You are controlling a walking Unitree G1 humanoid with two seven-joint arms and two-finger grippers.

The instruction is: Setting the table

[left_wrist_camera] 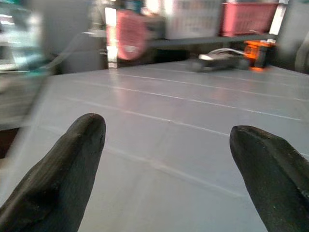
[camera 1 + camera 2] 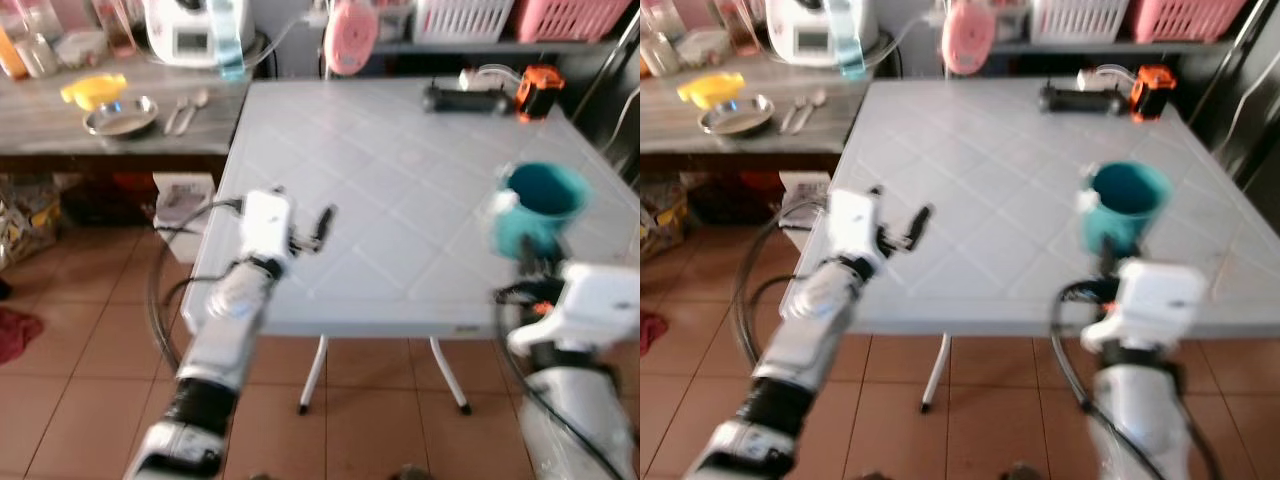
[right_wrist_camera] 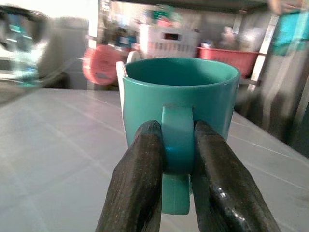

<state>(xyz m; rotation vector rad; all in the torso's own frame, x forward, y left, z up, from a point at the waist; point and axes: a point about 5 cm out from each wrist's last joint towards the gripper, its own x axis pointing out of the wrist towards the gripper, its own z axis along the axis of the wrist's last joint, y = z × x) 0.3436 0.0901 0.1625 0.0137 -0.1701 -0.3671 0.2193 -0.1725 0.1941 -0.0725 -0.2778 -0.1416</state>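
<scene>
A teal mug [image 2: 540, 205] hangs just above the right side of the white tiled table [image 2: 380, 190]. My right gripper [image 3: 176, 159] is shut on the mug's handle, one black finger on each side of it. My left gripper [image 1: 166, 164] is open over the table's near left part, its two black fingers [image 1: 67, 169] wide apart with nothing between them. On the wooden side table [image 2: 60, 125] at the far left lie a metal plate [image 2: 120, 118], spoons [image 2: 185, 108] and a yellow object [image 2: 93, 90].
A black and orange device [image 2: 495, 97] lies at the table's far edge. A pink round object [image 2: 350, 38], a white appliance [image 2: 190, 30] and baskets [image 2: 520, 18] stand behind. Tiled floor and the table's legs [image 2: 315, 375] lie below.
</scene>
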